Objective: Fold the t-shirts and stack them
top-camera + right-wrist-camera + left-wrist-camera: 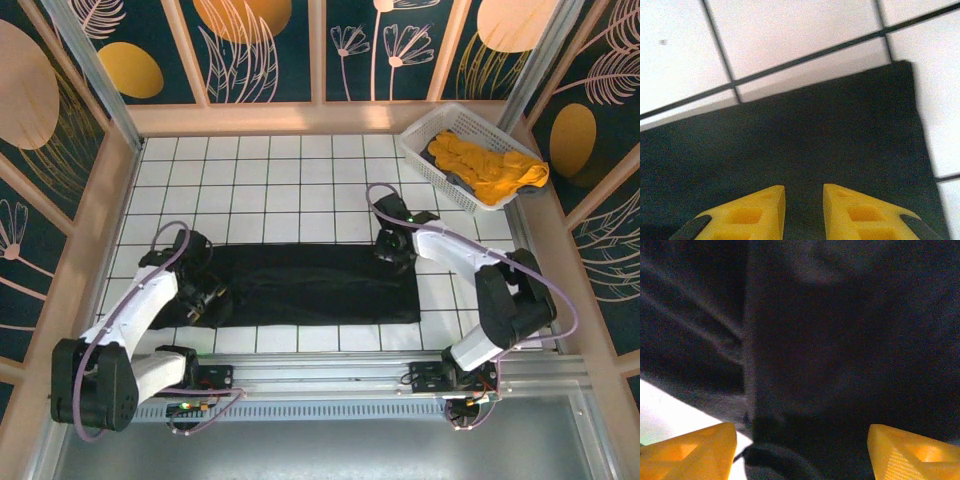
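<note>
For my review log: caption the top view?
Left gripper and right gripper at opposite ends of the black t-shirt; orange t-shirt lies in the basket.

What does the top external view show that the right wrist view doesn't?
Top external adds: the white lattice basket holding the mustard-orange t-shirt at the far right corner, the left tool, and the black t-shirt at full length. Right wrist adds: the right tool close up, fingertips narrowly apart above the cloth's corner. Shared: the black t-shirt lying on the white tiled table.
</note>
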Robot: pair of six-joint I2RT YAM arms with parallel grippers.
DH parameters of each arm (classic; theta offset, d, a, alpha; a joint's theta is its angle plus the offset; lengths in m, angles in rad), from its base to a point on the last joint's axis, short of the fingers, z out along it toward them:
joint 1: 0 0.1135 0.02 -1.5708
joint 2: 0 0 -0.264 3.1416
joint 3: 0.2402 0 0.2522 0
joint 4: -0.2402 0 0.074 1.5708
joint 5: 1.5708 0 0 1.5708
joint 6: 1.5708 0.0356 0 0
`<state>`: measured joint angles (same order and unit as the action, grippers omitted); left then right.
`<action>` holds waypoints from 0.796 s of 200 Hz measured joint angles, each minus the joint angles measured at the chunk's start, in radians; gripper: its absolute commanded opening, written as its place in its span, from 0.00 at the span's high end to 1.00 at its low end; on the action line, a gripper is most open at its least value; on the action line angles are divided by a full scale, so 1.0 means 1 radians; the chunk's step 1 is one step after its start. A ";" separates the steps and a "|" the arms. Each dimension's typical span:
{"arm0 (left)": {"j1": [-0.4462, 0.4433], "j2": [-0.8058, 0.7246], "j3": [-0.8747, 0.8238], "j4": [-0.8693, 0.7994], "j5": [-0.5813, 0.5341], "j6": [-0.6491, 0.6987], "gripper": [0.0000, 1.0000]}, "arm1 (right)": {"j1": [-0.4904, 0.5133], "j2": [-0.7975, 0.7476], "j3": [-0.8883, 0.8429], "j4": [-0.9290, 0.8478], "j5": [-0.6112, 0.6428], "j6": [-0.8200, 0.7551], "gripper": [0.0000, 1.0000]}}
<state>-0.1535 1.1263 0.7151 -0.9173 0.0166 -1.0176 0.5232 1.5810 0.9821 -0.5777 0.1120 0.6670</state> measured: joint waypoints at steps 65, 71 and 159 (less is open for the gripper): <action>0.000 0.051 0.351 -0.055 -0.098 0.001 0.38 | -0.050 0.206 0.090 -0.014 -0.063 0.023 0.74; 0.000 0.063 0.361 -0.045 -0.099 0.002 0.41 | -0.066 0.213 0.102 -0.016 -0.060 0.024 0.74; -0.222 0.287 0.332 0.188 0.111 0.283 0.68 | -0.222 0.324 0.300 -0.024 -0.058 -0.117 0.60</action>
<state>-0.3752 1.4132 1.0473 -0.7288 0.1280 -0.7341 0.3016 1.9053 1.2823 -0.6014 0.0536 0.5499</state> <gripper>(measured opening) 0.317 0.380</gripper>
